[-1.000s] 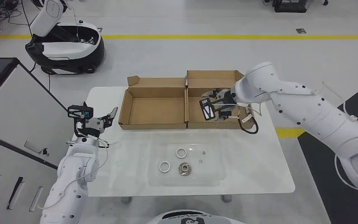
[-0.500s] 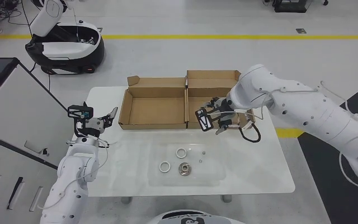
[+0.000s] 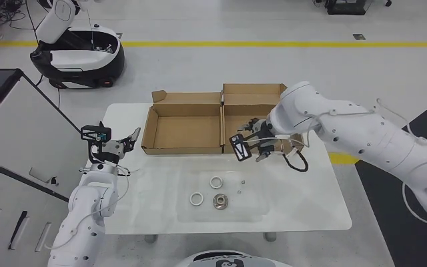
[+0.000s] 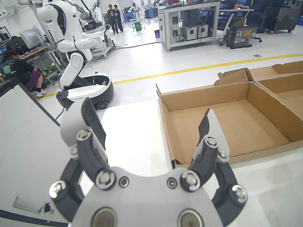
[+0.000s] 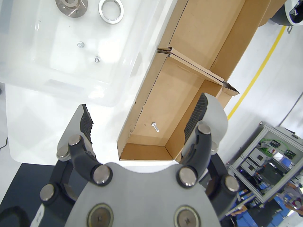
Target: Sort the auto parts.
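A clear tray (image 3: 257, 203) on the white table holds two metal rings (image 3: 216, 181) (image 3: 197, 198), a flanged hub (image 3: 219, 201) and two small bolts (image 3: 242, 181). The right wrist view shows the hub (image 5: 71, 0), one ring (image 5: 111, 9) and both bolts (image 5: 81, 45) in that tray. My right gripper (image 3: 255, 141) (image 5: 144, 112) hangs open and empty over the front wall of the right cardboard box (image 3: 253, 100). A single bolt (image 5: 155, 127) lies on that box's floor. At the table's left edge, my left gripper (image 3: 130, 140) (image 4: 146, 116) is open and empty, facing the left box (image 4: 227, 121).
The two open cardboard boxes stand side by side at the back of the table, the left box (image 3: 180, 130) with nothing in it. A grey panel (image 3: 27, 127) leans off the table's left side. Bare table surrounds the tray.
My right gripper has moved from above the right box's interior toward the front and left, to the box's front wall nearer the tray. The left arm has not moved.
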{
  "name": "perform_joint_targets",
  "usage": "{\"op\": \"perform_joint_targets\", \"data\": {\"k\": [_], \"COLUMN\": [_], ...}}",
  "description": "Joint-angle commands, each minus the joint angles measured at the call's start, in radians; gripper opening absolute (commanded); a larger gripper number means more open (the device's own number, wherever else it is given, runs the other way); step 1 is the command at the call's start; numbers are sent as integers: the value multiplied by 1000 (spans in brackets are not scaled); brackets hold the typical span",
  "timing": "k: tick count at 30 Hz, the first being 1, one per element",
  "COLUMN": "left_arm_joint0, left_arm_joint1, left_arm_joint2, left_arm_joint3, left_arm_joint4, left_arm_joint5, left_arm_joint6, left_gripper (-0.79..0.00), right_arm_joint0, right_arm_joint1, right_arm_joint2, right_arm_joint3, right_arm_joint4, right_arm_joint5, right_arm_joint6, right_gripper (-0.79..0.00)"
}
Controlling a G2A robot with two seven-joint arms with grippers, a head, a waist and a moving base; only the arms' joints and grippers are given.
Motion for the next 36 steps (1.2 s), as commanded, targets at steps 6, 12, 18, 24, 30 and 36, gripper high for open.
{"op": "perform_joint_targets", "data": {"k": [6,12,18,24,30,36], "left_arm_joint0": [0,0,0,0,0,0], "left_arm_joint1": [0,0,0,0,0,0], "left_arm_joint2": [0,0,0,0,0,0], "left_arm_joint3": [0,0,0,0,0,0], "left_arm_joint4": [0,0,0,0,0,0], "left_arm_joint5": [0,0,0,0,0,0], "left_arm_joint6": [0,0,0,0,0,0], "left_gripper": [0,0,0,0,0,0], "right_arm_joint0": [-46,-48,-51,-101,-143,-179], "right_arm_joint1": [-52,-110,-168,-192,-200,-208], "right_arm_joint2": [2,2,2,2,2,2], "right_arm_joint3": [-97,-153,-122,-54,-8,-2], "right_arm_joint4": [162,345,426,369,334,320], "right_arm_joint5": [251,501,645,645,645,645], "right_arm_joint6": [251,502,645,645,645,645], "right_gripper": [0,0,0,0,0,0]}}
